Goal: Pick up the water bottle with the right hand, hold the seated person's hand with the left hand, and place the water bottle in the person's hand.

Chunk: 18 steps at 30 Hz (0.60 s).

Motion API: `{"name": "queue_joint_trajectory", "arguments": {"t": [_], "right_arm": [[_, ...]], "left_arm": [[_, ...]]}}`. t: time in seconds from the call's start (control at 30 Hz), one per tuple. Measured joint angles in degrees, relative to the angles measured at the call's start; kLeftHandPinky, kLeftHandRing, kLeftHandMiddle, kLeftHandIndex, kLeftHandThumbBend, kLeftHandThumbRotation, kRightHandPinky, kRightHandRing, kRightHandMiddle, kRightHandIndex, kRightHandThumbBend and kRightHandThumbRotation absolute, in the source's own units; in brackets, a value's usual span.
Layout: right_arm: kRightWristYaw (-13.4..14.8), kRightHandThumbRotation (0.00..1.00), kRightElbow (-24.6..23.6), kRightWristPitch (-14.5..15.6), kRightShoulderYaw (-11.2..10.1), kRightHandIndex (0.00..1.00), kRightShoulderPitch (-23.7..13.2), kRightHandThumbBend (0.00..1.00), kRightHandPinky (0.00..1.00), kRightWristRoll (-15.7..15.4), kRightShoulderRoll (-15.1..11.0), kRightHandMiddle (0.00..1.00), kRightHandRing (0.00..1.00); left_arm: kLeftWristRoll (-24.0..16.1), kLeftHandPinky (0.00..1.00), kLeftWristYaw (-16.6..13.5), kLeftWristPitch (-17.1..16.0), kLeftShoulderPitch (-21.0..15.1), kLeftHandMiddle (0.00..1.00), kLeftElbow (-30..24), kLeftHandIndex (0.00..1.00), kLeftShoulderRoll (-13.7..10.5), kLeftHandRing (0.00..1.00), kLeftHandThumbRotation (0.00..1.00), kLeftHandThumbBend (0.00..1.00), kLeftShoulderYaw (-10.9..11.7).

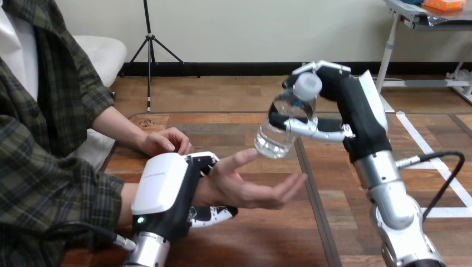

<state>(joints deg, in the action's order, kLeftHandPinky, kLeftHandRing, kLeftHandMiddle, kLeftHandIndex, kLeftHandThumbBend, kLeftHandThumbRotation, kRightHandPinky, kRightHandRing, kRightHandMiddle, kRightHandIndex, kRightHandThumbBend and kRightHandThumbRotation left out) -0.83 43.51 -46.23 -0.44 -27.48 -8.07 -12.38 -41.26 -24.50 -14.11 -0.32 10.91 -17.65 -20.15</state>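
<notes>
While right robot hand (348, 103) grips water bottle (274, 142), fill lvl unclear.

A small clear plastic water bottle (281, 125) with a white cap (307, 86) hangs tilted in the air, cap up and to the right, base down and to the left. My right robot hand (334, 105) wraps around it. Its base is just beside the raised thumb of the person's hand (250, 186), which lies open, palm up, above the table (267, 239). My left robot hand (167, 189) curls around its wrist.
</notes>
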Motion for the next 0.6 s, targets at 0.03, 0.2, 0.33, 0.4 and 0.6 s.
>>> {"name": "queue_joint_trajectory", "arguments": {"t": [0.03,0.2,0.33,0.4,0.6], "right_arm": [[0.0,0.0,0.0,-0.01,0.0,0.49,-0.24,0.73,0.42,0.0,0.06,0.47,0.44],[-0.03,0.0,-0.07,-0.22,0.04,0.49,-1.14,0.72,0.42,0.09,0.67,0.47,0.44],[-0.47,0.0,-1.12,-0.26,0.31,0.49,-1.24,0.72,0.42,0.39,1.3,0.47,0.44],[-0.89,0.0,-1.76,-0.26,0.57,0.49,-1.23,0.72,0.41,0.39,1.5,0.48,0.44],[-2.35,0.0,-3.37,-0.64,1.51,0.49,-1.23,0.72,0.41,0.43,2.1,0.48,0.44]], "left_arm": [[-0.01,0.4,0.13,-0.05,0.2,0.45,-0.36,0.46,0.07,0.42,0.0,0.82,-0.06],[-0.07,0.4,1.01,-0.16,0.93,0.45,-1.82,0.46,0.34,0.42,0.0,0.82,-0.38],[-0.11,0.39,1.51,-0.31,1.34,0.45,-2.67,0.46,0.44,0.41,0.0,0.82,-0.67],[-0.13,0.39,1.54,-0.47,1.49,0.45,-2.87,0.46,0.51,0.41,0.0,0.83,-0.81],[-0.13,0.39,1.59,-1.01,1.61,0.44,-3.05,0.46,0.57,0.41,0.0,0.83,-1.04]]}}
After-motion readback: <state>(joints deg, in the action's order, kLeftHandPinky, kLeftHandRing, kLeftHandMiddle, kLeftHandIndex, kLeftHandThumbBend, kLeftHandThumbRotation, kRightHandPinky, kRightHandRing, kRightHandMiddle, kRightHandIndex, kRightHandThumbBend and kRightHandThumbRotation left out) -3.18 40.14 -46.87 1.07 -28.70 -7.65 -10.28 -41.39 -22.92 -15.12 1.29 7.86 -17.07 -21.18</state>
